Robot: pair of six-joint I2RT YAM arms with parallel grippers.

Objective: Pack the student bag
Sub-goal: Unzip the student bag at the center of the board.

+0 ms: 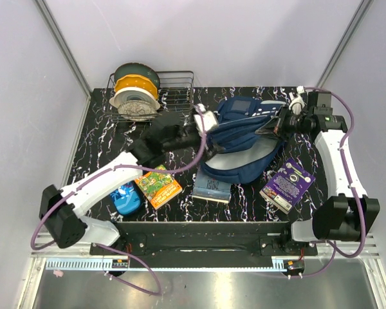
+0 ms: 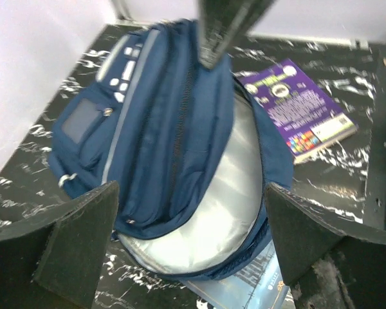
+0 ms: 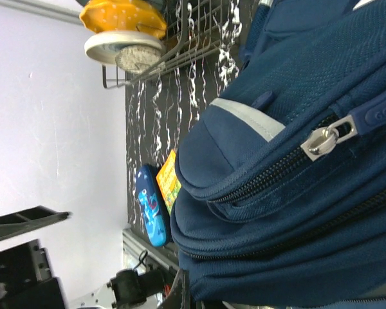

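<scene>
The student bag (image 1: 244, 138) lies in the middle of the table, navy blue, with its main compartment unzipped. In the left wrist view its light grey lining (image 2: 212, 187) shows under the raised top flap. My left gripper (image 1: 204, 129) hovers at the bag's left end, open, both pads wide apart around the mouth of the student bag (image 2: 180, 129) and holding nothing. My right gripper (image 1: 278, 125) is shut on the bag's flap at the right side and holds it up. In the right wrist view the blue fabric (image 3: 296, 193) fills the right half of the frame and hides most of the fingers.
A blue book (image 1: 212, 187) lies partly under the bag's near edge. A purple book (image 1: 286, 185) sits at the right, an orange-green book (image 1: 157, 187) and a blue pencil case (image 1: 125, 198) at the left front. A wire rack (image 1: 177, 90) with dishes stands at the back left.
</scene>
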